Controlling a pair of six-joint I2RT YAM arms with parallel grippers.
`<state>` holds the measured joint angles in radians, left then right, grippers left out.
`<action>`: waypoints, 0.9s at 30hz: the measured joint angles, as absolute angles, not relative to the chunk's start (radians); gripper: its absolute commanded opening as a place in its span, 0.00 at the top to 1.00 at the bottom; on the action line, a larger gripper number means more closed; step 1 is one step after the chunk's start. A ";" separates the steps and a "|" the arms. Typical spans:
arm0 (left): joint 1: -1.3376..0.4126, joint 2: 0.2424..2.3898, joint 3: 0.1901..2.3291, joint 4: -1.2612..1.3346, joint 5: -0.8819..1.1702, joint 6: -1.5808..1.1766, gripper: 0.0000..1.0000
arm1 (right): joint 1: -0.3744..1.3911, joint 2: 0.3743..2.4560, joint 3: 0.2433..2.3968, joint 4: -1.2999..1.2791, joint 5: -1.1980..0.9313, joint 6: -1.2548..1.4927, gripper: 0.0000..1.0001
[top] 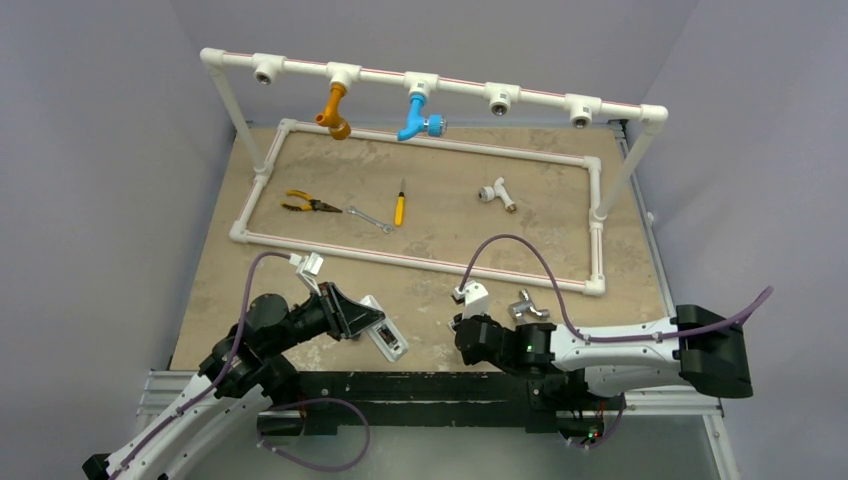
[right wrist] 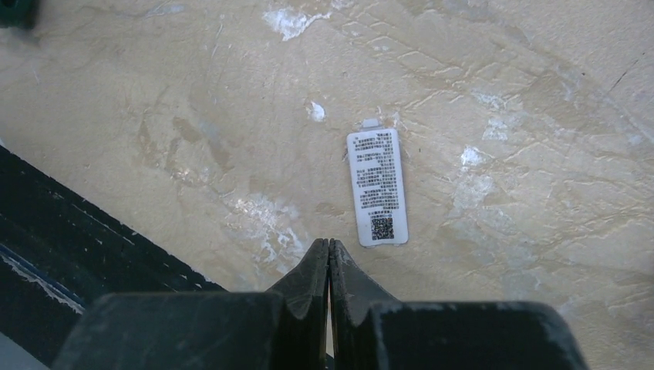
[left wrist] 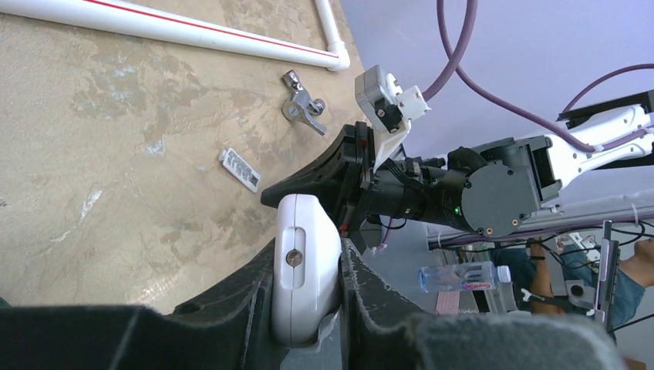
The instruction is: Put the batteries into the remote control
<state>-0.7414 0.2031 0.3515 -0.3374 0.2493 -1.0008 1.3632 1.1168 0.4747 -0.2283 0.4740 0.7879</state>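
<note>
Left claw (left wrist: 308,250) is clamped on the remote (left wrist: 305,285), a finger (left wrist: 231,308) pressed to each long side. It holds the remote at the near edge of the bench (top: 200,300), left of the middle.

From the wrist the remote shows end-on, a rounded white shell with one screw head set in it. From above it is a white oblong lying slantwise with a dark recess facing up. What sits in that recess is too small to tell, and the claw hides the end it grips.

Right claw (right wrist: 329,245) is pinched fully shut on nothing. It points down at the bench to the right of the remote, and its arm reaches in from the near right corner. Its tips sit just beside the cover (right wrist: 377,187) without touching it; whether they touch the bench I cannot tell. The cover is a small flat white rectangle with fine print and a square code, lying face up. Seen from the left wrist, this claw stands directly beyond the remote.

A silver tap fitting (top: 528,305) lies just past the right wrist. Further back, a white pipe frame (top: 420,262) is laid flat on the bench. Inside it are yellow-handled pliers (top: 305,204), a wrench (top: 372,219), a screwdriver (top: 400,203) and a white tee (top: 497,193).

Along the far edge a raised pipe rail (top: 460,85) carries an orange fitting (top: 336,110) and a blue tap (top: 418,118).
</note>
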 measured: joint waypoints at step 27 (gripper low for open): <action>-0.741 0.228 0.352 -0.307 0.250 -1.002 1.00 | 1.337 1.342 0.616 -0.404 0.542 0.938 1.00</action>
<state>-0.7414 0.2276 0.3515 -0.3069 0.2504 -1.0016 1.3373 1.3422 0.6155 -0.4042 0.5415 0.9379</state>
